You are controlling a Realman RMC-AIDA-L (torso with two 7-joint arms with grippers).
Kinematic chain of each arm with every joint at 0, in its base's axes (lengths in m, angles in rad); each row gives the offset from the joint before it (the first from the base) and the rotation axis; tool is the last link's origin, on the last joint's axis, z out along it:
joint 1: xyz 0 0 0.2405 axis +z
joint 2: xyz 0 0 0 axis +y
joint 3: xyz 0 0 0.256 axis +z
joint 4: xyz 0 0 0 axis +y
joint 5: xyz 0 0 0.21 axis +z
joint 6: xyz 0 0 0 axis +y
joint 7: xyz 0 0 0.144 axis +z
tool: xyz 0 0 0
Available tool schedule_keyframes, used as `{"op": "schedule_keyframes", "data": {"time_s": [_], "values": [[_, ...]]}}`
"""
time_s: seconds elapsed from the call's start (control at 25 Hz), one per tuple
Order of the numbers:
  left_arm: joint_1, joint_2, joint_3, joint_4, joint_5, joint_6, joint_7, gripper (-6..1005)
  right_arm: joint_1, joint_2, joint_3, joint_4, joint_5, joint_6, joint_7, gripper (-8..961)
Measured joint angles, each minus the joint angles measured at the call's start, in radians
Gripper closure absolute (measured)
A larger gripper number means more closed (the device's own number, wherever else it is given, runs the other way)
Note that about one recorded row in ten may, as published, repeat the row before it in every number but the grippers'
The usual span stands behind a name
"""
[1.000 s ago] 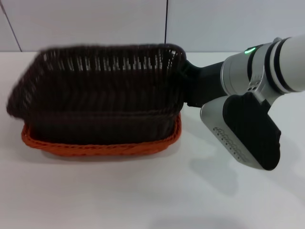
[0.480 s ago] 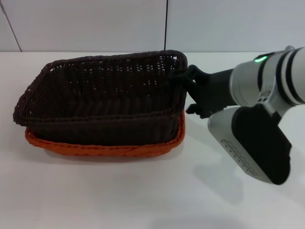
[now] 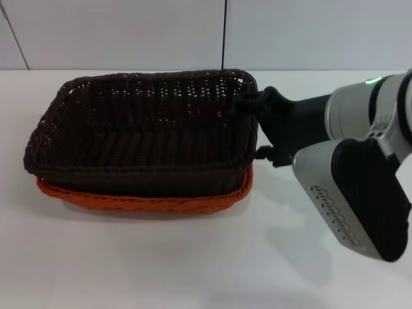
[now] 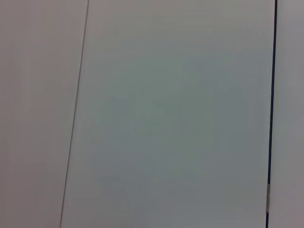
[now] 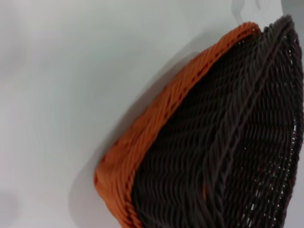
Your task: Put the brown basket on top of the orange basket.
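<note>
The brown basket (image 3: 141, 129) sits nested inside the orange basket (image 3: 148, 201), whose rim shows along the near and right sides. My right gripper (image 3: 248, 106) reaches in from the right and is open at the braided rim of the brown basket at its far right corner. The right wrist view shows the brown basket (image 5: 228, 156) inside the orange basket (image 5: 142, 137) from close up. My left gripper is out of view; its wrist view shows only a pale blank surface.
The baskets stand on a white table (image 3: 193, 264). A pale wall (image 3: 129, 32) rises behind the table's far edge. The right arm's forearm (image 3: 390, 116) hangs over the table at the right.
The brown basket has come down and levelled out into the orange basket. The right gripper has moved a little to the right with it.
</note>
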State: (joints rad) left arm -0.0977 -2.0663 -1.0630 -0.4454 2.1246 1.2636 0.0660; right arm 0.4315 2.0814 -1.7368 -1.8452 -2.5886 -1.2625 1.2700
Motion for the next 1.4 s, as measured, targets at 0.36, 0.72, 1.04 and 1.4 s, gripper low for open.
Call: {"op": "schedule_keyframes", "data": {"time_s": [0.36, 0.72, 1.04, 1.4], "values": [[-0.049, 0.001, -0.010, 0.049, 0.000, -0.021, 0.000, 199, -0.017, -0.001, 0.023, -0.078, 0.037, -0.001, 0.086, 202], [-0.067, 0.002, -0.011, 0.070, 0.001, -0.024, -0.001, 199, -0.019, -0.001, 0.071, -0.056, 0.048, 0.271, 0.272, 202], [-0.066, 0.003, -0.011, 0.072, 0.004, -0.020, 0.000, 199, -0.048, -0.001, 0.073, -0.095, 0.053, 0.134, 0.398, 202], [-0.071, 0.005, -0.008, 0.085, 0.006, -0.021, -0.007, 199, -0.050, -0.001, 0.154, -0.030, 0.087, 0.593, 0.592, 203]]}}
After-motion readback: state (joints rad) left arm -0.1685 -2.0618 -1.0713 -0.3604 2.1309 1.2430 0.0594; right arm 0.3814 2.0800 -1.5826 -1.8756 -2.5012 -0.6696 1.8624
